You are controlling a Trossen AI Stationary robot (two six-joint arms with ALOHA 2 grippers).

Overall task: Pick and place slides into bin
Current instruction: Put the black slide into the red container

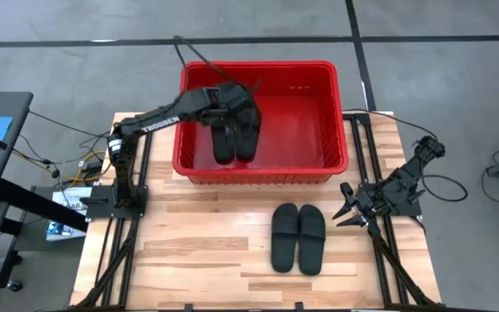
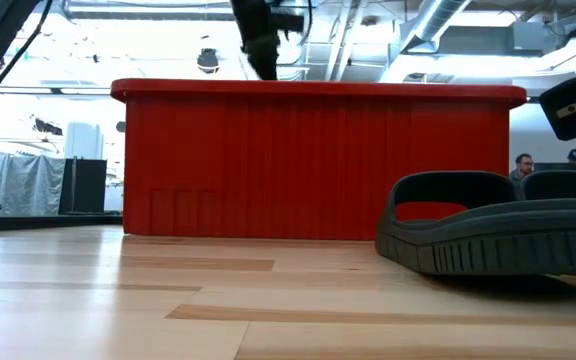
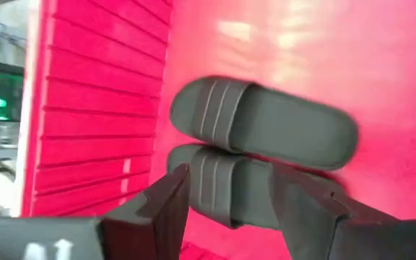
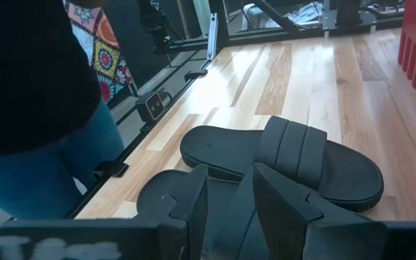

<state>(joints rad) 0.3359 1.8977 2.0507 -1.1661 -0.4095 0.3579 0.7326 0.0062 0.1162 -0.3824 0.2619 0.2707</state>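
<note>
While the left arm reaches over the rear left part of the red bin [image 1: 319, 173], the left gripper [image 1: 236, 97] hangs above two black slides [image 1: 235, 137] that lie side by side on the bin's floor, close to its left wall; in the left wrist view these two slides [image 3: 266, 133] rest sole down, touching along their long edges, and the gripper's fingers [image 3: 161, 209] stand spread apart with nothing between them, well above the nearer slide; the ribbed red wall [image 3: 92, 108] runs beside the pair. From the low view the bin [image 2: 318, 165] shows as a tall slotted red wall with a thick rim, and the left arm [image 2: 258, 35] dips behind that rim.

Outside the bin, the other two slides [image 1: 298, 237] sit together on the wooden table [image 1: 197, 260], in front of the bin's right half and apart from it; they lie parallel, straps up; one of them [image 2: 498, 235] fills the right of the low view, close to the camera. The right gripper [image 1: 347, 208] waits at the table's right edge, near this pair but not touching it; in the right wrist view its fingers [image 4: 193, 198] are parted and empty, with the two slides [image 4: 287, 162] lying just beyond them; a person in blue jeans [image 4: 35, 166] stands past the table's edge.
</note>
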